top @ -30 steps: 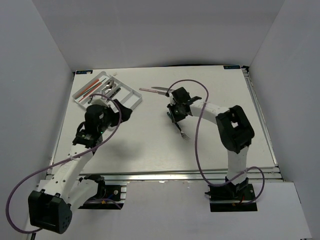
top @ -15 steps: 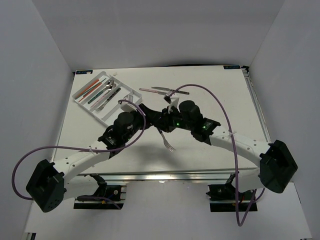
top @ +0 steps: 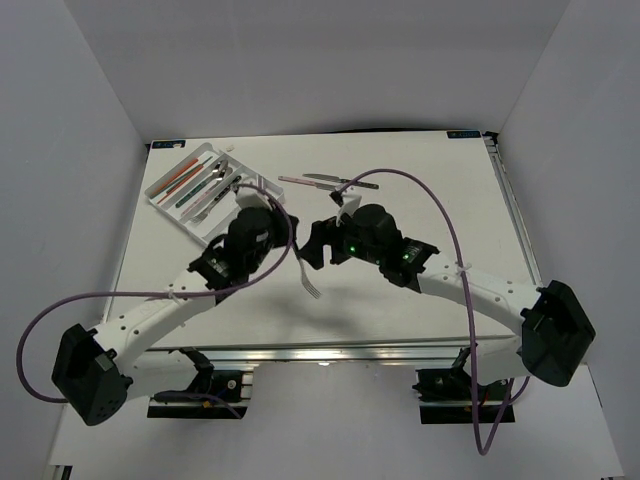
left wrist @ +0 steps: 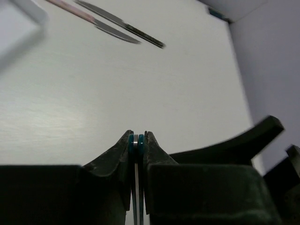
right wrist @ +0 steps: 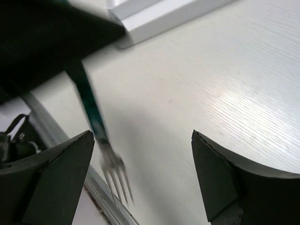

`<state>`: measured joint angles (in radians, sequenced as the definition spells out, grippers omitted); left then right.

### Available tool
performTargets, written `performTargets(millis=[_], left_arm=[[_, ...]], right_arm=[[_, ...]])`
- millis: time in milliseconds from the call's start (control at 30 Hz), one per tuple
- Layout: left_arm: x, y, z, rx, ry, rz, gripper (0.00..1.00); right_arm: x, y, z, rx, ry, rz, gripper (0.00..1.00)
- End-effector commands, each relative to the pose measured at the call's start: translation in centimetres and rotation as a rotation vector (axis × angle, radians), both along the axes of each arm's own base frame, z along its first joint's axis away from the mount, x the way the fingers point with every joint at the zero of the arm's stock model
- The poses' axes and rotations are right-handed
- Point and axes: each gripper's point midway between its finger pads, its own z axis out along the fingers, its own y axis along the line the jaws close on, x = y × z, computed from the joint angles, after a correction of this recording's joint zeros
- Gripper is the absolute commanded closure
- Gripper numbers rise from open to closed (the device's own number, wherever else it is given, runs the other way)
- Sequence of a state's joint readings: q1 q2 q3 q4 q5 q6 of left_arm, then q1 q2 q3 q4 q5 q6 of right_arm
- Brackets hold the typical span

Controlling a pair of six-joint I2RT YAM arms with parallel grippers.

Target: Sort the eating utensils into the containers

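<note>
The white tray (top: 262, 188) lies on the table (top: 420, 200) with red chopsticks (top: 180, 176) and other utensils (top: 212, 185) in its long compartments. Just off the tray's near right corner, the left gripper (left wrist: 137, 138) has its fingers pressed together on the teal handle of a fork (top: 308, 280). The fork hangs outside the tray, above bare table to the tray's right, with its tines pointing down toward the near edge. Right of the tray's far end, a pink-handled knife (left wrist: 101, 24) and a dark-handled knife (left wrist: 136, 33) lie side by side on the table. The right gripper (right wrist: 142, 136), right of the tray and just beside the fork, has its fingers spread wide and holds nothing.
</note>
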<state>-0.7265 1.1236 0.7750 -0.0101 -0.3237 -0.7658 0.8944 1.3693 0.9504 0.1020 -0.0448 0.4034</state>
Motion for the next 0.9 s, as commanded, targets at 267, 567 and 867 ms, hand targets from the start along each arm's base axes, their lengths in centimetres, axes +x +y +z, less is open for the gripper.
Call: performTargets(millis=[267,567,867], left_arm=[[16.2,21.4,3.1,1.101,0.008,0.409,1.00],[26.1,23.2,-0.4,1.412,-0.050,0.202,1.00],[26.6,21.2,-5.9,1.412,-0.026,-0.006,0.95]], right_arm=[[0.9,-10.7,-0.8,-0.035,0.008,-0.255,0.11],[-2.6,-12.7,-1.7,-0.026,-0.016,-0.184,0.11],[-3.3,-12.7,-0.5,-0.028,-0.057,-0.134,0.11]])
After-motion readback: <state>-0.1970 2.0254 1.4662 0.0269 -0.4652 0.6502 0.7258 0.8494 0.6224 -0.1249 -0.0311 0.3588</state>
